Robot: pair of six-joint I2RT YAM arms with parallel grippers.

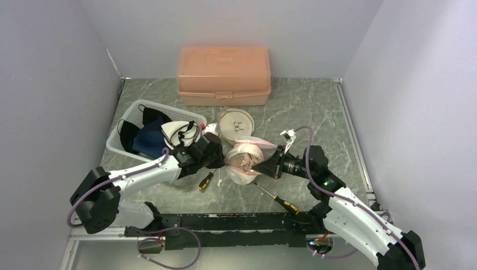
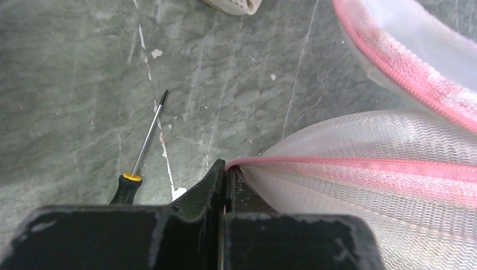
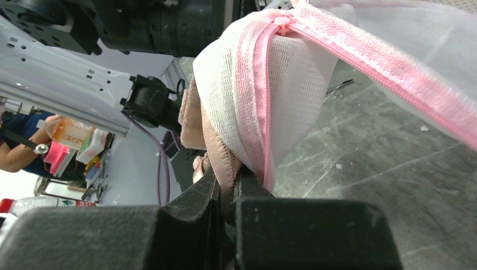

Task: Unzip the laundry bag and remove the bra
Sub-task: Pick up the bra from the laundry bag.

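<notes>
A white mesh laundry bag (image 1: 245, 160) with a pink zipper lies mid-table, held between both arms. Its zipper is open and the beige bra (image 1: 243, 159) shows inside. My left gripper (image 1: 220, 153) is shut on the bag's pink zipper edge (image 2: 292, 162), seen close in the left wrist view (image 2: 226, 169). My right gripper (image 1: 260, 167) is shut on a beige bra strap (image 3: 222, 160) coming out of the bag's opening, beside the pink zipper (image 3: 256, 101); the jaws (image 3: 226, 180) pinch the strap.
A white basket (image 1: 128, 125) of dark clothes stands at the left. A pink lidded box (image 1: 224, 75) is at the back. A round lid (image 1: 235, 125) lies behind the bag. Two screwdrivers lie in front, one (image 1: 206, 180) by the left arm, one (image 1: 279, 201) by the right.
</notes>
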